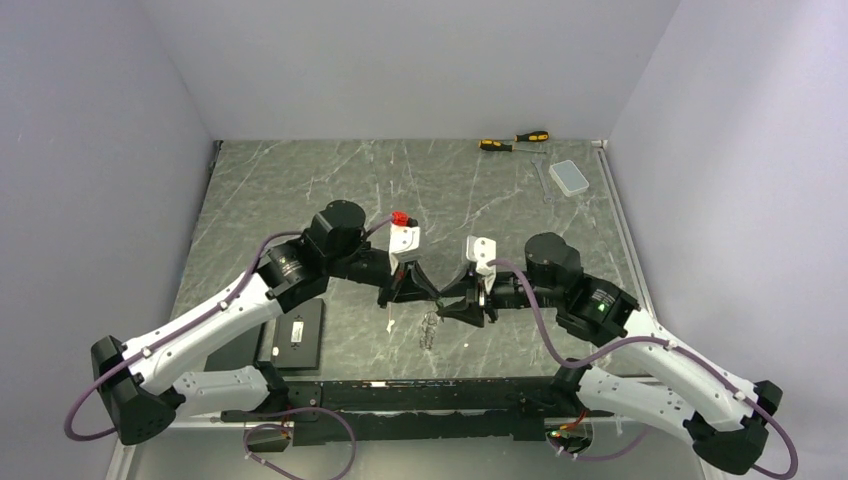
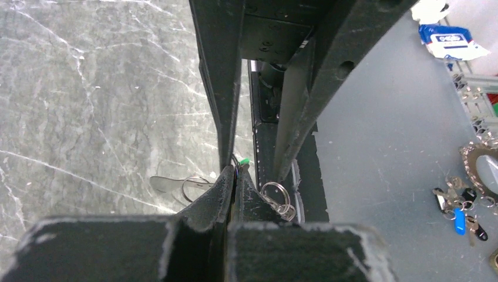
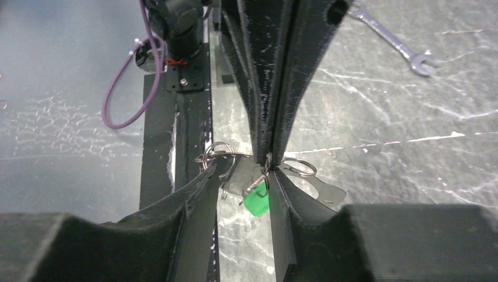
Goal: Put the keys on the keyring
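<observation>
Right end effector [image 3: 243, 171] gapes loosely around the green key [image 3: 256, 202], left end effector [image 3: 268, 157] clenched tip-on at key and silver keyring [image 3: 296, 167] high over the tabletop [image 3: 411, 147], unclear which it pinches; suggest clamping key head, then threading slowly.

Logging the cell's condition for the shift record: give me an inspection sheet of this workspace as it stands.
Surface: grey marbled tabletop, no damage seen.
Job's things: small silver key with green head hanging where the grippers meet; silver split rings beside it.
Clutter: two yellow-and-black screwdrivers, silver open-ended wrench, clear plastic box, flat black box.
Grippers: left gripper shut, apparently on the key; right gripper open, a finger on either side of the key.
Cables: purple cables run on both arms.
Surroundings: plain grey walls; loose keys beyond the table edge.
</observation>
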